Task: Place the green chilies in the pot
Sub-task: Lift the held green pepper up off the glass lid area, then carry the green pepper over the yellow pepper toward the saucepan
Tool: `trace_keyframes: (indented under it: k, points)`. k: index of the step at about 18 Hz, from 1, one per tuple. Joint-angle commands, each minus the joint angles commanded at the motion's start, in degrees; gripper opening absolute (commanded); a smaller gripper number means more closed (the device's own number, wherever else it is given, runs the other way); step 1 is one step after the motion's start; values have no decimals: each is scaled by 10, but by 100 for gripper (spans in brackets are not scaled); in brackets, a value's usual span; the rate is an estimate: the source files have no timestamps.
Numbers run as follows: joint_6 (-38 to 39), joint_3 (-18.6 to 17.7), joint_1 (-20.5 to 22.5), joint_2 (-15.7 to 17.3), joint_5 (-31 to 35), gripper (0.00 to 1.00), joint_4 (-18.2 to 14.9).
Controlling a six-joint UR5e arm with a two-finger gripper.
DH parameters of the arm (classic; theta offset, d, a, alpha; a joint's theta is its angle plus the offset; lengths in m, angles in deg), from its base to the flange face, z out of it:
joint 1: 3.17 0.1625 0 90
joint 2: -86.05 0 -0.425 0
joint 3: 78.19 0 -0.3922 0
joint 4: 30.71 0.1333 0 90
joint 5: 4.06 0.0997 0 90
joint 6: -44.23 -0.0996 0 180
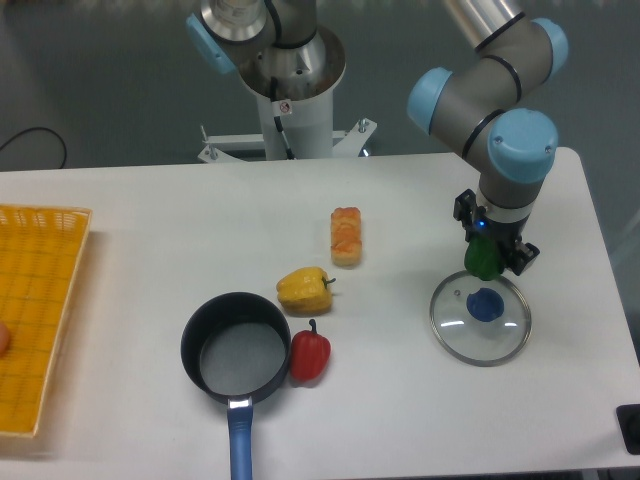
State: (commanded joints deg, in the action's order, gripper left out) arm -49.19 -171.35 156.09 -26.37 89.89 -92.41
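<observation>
The green chilies (484, 262), a glossy green pepper-shaped toy, hang in my gripper above the right of the table, over the glass lid's back edge. My gripper (490, 256) reaches straight down over the toy with a finger on each side of it, shut on it. Much of the toy is hidden by the gripper. The pot (236, 348), a black saucepan with a grey inside and a blue handle pointing to the front edge, stands at the front centre-left, far to the left of the gripper.
A round glass lid (481, 318) with a blue knob lies just in front of the gripper. A red pepper (309, 354) touches the pot's right side, a yellow pepper (305, 290) sits behind it. A salmon sushi piece (346, 236) is mid-table. An orange basket (35, 315) fills the left edge.
</observation>
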Motion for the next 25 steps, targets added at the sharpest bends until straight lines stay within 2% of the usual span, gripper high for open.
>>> trace_keyframes:
  k: [7, 11, 13, 17, 22, 25]
  points:
    - [3, -4, -1, 6, -11, 64, -3]
    - [22, -11, -9, 19, -18, 64, -30]
    - [44, -11, -16, 36, -21, 64, -47]
    - [69, -14, -27, 63, -46, 64, -92]
    - [91, -20, -61, 83, -62, 64, -126]
    - [120, -20, -85, 91, -82, 64, -128]
